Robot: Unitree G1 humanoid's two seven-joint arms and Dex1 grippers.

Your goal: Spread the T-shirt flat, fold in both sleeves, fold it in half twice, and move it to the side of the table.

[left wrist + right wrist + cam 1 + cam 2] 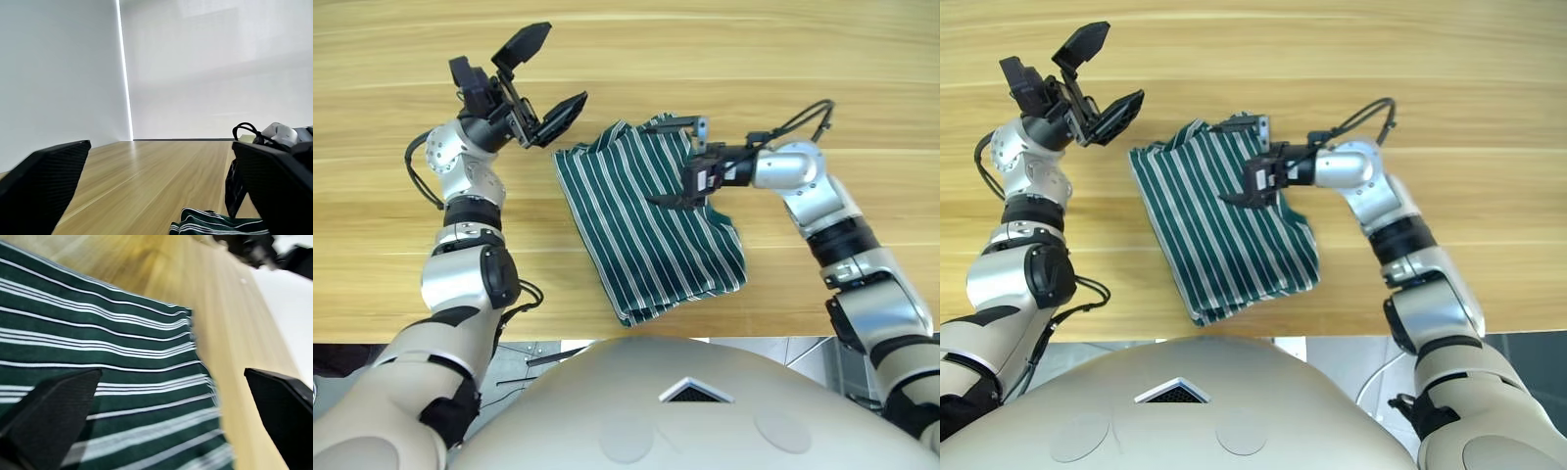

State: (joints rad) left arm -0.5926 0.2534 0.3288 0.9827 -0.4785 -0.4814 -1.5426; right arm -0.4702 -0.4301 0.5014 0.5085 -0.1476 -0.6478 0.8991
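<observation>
Left eye view: the left gripper (pixel 558 67) hangs raised beside the folded shirt (pixel 651 245), fingers spread; the right gripper (pixel 677 162) (fingers also apart) hovers over its far half.

The 2 head eyes look steeply down on the worktop (pixel 705 59), sharing the whole T-shirt (pixel 646 235). The left wrist camera faces level across the worktop to a far wall (pixel 58 73). The right wrist camera sits close above the T-shirt.

T-shirt (pixel 215 225) mostly cut off in the left wrist view
</observation>
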